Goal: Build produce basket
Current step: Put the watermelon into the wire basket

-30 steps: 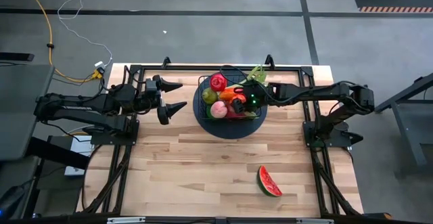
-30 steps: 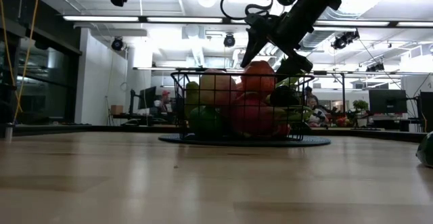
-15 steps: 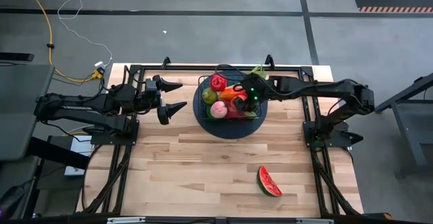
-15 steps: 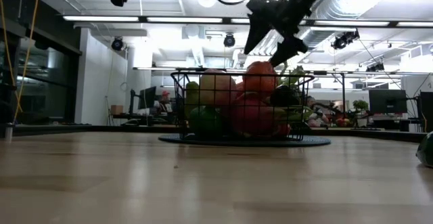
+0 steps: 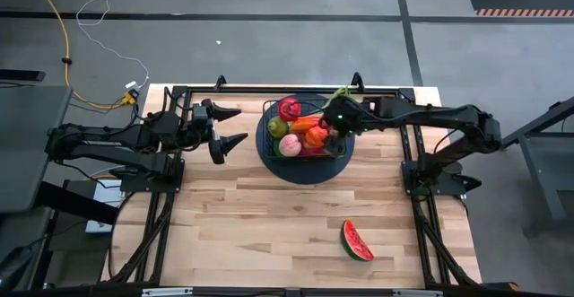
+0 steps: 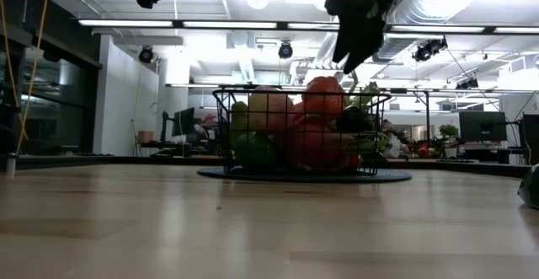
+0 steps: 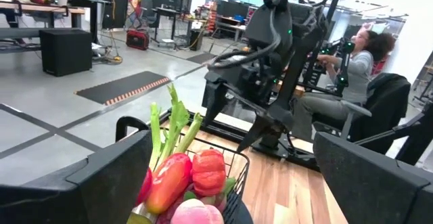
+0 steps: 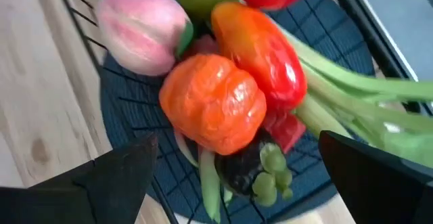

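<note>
Wood planks made up the table in front of you, pale and smooth, with a dark round mat near its far edge. On that mat stood the basket, a black wire grid with flared sides, filled with glossy moulded produce: a wrinkled orange pepper, a red pepper, a pink peach-like fruit and a green leafy stalk.

The right gripper hung above the basket's right rim, fingers spread wide and holding nothing. The left gripper waited beside the basket on its left, also wide and empty.

Judged from this layout, 1 item was left: the watermelon slice, a wedge lying well apart from the basket near the front right of the table. Your next move probably called for drawing the right arm back from the basket with its gripper still open.
</note>
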`<state>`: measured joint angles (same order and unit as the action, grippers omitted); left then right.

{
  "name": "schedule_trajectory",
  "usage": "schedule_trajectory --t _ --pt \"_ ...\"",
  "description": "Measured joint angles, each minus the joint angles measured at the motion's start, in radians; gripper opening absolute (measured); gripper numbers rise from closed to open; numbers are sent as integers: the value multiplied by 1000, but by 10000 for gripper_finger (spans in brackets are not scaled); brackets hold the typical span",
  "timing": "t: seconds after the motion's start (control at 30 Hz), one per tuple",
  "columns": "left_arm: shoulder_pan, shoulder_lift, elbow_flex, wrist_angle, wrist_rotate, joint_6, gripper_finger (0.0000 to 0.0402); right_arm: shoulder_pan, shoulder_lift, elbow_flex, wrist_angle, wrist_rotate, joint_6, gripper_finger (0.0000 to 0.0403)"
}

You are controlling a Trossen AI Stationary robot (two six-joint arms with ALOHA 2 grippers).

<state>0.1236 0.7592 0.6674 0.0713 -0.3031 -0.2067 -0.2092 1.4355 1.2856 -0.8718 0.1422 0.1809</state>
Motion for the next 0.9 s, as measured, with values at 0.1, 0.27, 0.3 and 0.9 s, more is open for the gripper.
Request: schedule_trajectory --t 0.1,0.27,0.3,0.9 --pt "0 0 0 0 0 -2 397 0 -71 -86 87 -28 -30 399" --pt "0 0 0 0 -1 -2 397 0 -268 -290 344 -139 -58 399" --pt "0 0 0 0 -2 0 397 0 -307 -329 390 -160 -58 399" --pt "0 0 0 0 1 38 397 0 -557 -522 849 -276 23 399"
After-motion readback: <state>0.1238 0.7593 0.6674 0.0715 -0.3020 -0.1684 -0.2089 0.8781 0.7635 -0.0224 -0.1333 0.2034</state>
